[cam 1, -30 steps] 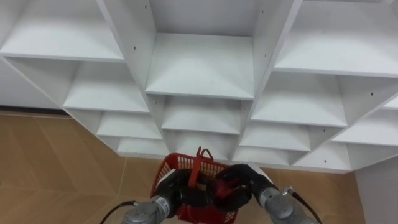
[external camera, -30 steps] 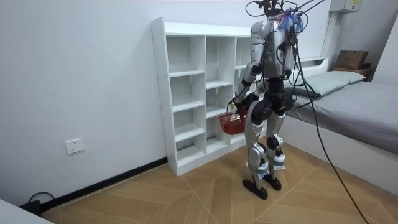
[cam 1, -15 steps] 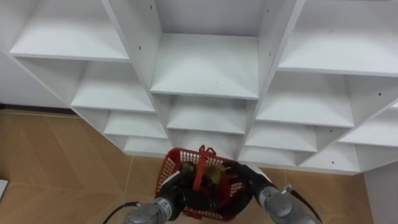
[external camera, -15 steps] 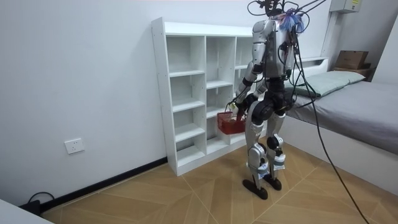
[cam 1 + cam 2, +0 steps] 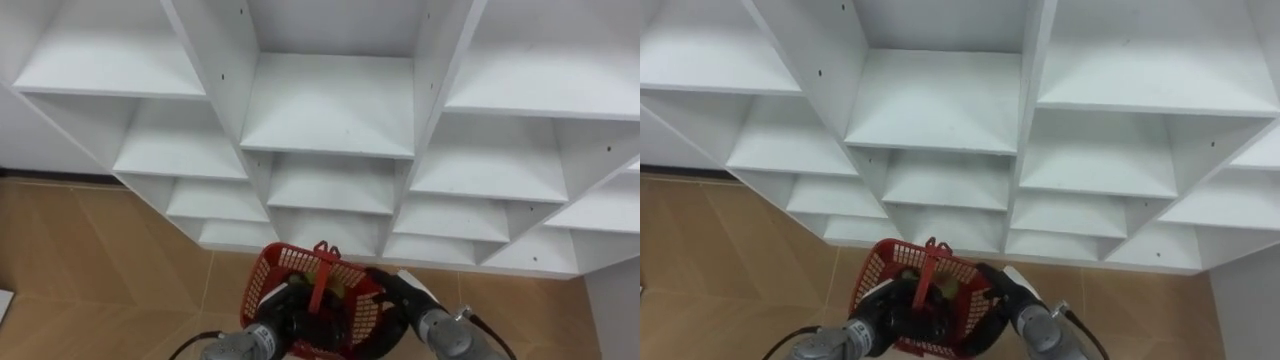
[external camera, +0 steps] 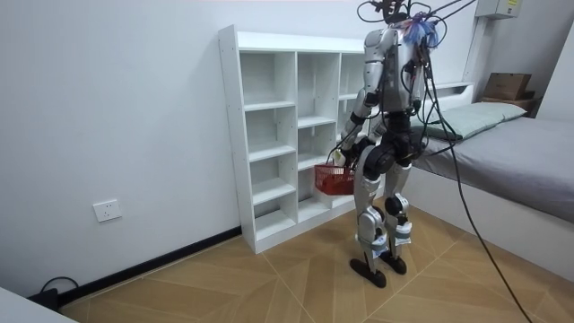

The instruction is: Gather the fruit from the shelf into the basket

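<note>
Step in hand, as I read it: let go of a fruit into the basket with the right hand, in front of the closet [image 5: 330, 105], whose shelves from 9 through 12 to 3 o'clock look bare. Keep the basket level, don't let it tip toward 12, and don't clip the bottom shelf edge. Left hand [image 5: 278, 318] sits at 7 o'clock, tucked against the left wall of the red basket [image 5: 268, 272]; its fingers are closed. The basket hangs off the floor at 6 o'clock, with its handle [image 5: 322, 268] upright in the middle. Inside, just right of the handle, lies a yellow-green fruit [image 5: 946, 289]; the rest of the contents are too dark to name. Right hand [image 5: 392, 296], at 5 o'clock, is opening wide, fingers spread, not curled.
</note>
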